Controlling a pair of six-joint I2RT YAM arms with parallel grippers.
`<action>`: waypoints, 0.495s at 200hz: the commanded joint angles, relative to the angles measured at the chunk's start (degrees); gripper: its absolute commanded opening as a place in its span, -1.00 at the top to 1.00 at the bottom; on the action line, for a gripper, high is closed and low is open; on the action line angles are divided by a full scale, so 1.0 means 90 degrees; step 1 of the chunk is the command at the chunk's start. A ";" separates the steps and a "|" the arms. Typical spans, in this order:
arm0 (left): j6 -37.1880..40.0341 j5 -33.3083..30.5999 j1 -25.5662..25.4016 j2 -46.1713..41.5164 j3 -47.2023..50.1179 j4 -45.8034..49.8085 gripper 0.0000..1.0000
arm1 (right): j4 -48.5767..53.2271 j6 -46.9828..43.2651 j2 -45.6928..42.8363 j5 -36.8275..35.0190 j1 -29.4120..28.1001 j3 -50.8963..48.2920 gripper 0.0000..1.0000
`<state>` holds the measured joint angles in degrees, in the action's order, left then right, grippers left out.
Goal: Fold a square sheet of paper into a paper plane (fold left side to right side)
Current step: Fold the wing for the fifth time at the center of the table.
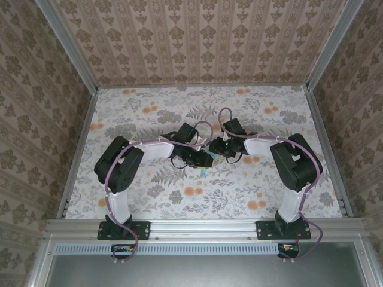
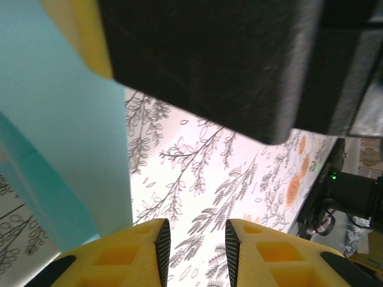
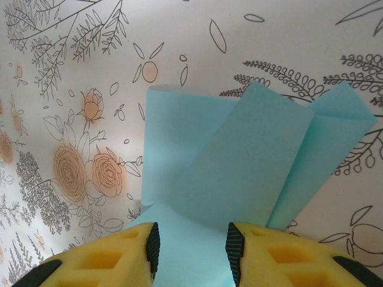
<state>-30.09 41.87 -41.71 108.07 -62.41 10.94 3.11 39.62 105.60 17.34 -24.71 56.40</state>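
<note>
The big flowery table (image 1: 269, 119) lies under my right gripper (image 3: 191, 244), which hangs over about the middle of it. My left arm (image 1: 119, 167) and my right arm (image 1: 296, 167) bend in from both sides and meet there. My left gripper (image 2: 196, 239) is just beside my right gripper, almost nose to nose.

The blue paper (image 3: 239, 155) is not a flat square. I see folded flaps lying over one another, with sharp creases and two corners poking out at the far end. So I think some folds are done. It is not a thin, pointy plane yet, so I think more folds are left.

The blue paper starts between the fingers (image 3: 119, 257) of my right gripper and runs away in front of it. Those fingers stand apart, and paper fills the gap. I cannot tell if they press on it.

The fingers (image 2: 269, 251) of my left gripper stand apart too, with only table between them. The paper is just off to their left side, not in the gap.
</note>
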 commanded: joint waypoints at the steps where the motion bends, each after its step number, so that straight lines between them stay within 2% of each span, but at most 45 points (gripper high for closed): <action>1: 0.0271 -0.0246 -0.0028 0.0167 -0.0146 0.0325 0.35 | 0.0568 0.0023 0.0341 -0.0179 -0.0018 -0.0227 0.21; 99: 0.0281 -0.0384 -0.0026 0.0306 -0.0067 0.0308 0.35 | 0.0591 0.0012 0.0327 -0.0198 -0.0020 -0.0233 0.21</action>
<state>-29.04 39.77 -41.71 109.82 -62.41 11.62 3.11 39.59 105.60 17.34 -24.71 56.40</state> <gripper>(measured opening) 0.326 0.396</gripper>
